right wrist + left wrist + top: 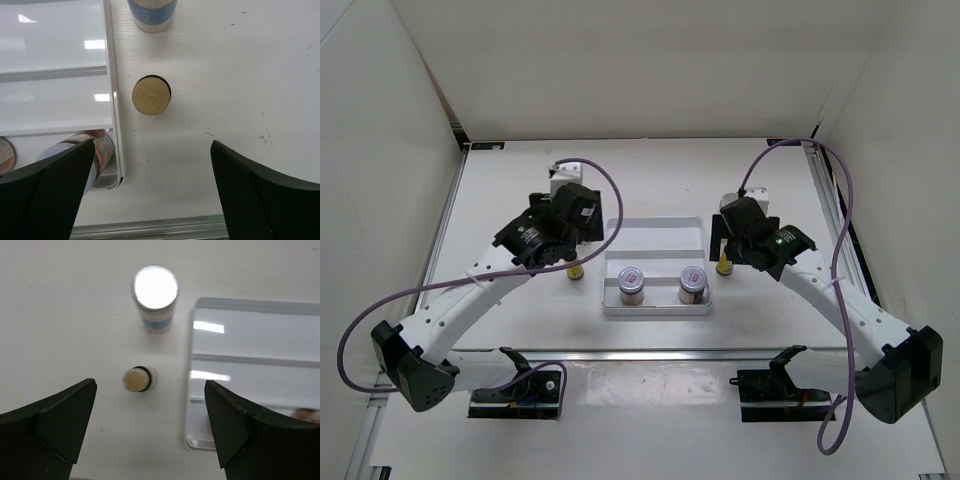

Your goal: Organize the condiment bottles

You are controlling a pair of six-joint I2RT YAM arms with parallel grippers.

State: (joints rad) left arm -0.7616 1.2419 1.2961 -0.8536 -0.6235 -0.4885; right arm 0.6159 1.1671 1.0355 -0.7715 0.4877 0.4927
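Observation:
My left gripper (150,390) hangs open over the table, just left of the white tray (250,365). A slim yellow bottle (137,379) stands upright below it, close to the gap between the fingers. A white cylinder with a blue band and silver top (155,287) stands beyond. My right gripper (152,144) is open too, right of the tray (112,100), above a second yellow bottle (151,94). A second blue-banded cylinder (151,12) stands further on. Two pinkish jars (632,283) (692,283) sit in the tray's front compartment.
The shallow tray (655,232) lies mid-table between both arms, with a divider across it. A metal rail (660,355) runs along the table's near edge. White walls enclose the table on three sides. Purple cables loop off both arms.

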